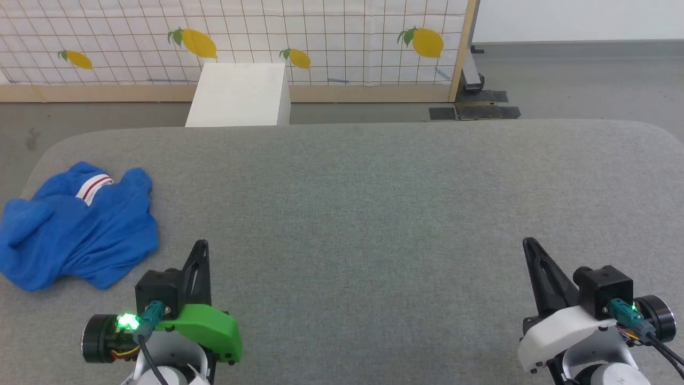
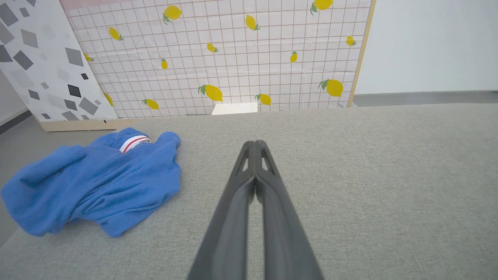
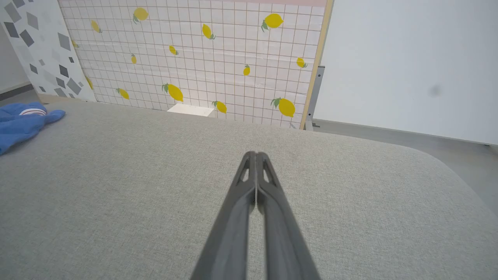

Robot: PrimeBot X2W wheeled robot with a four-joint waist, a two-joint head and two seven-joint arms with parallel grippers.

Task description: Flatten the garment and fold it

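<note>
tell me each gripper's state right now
left gripper: shut, holding nothing
right gripper: shut, holding nothing

We find the crumpled blue jersey garment (image 1: 80, 230) lying on the grey fabric-covered table (image 1: 374, 214) at its left edge, just left of and a little ahead of our left gripper (image 1: 201, 245), not touching it. Our right gripper (image 1: 529, 243) hangs over the table's near right side, well apart from the garment. Behind the table a white rectangular box (image 1: 240, 96) stands on the floor, in front of the lemon-printed grid panel (image 1: 331, 37).
</note>
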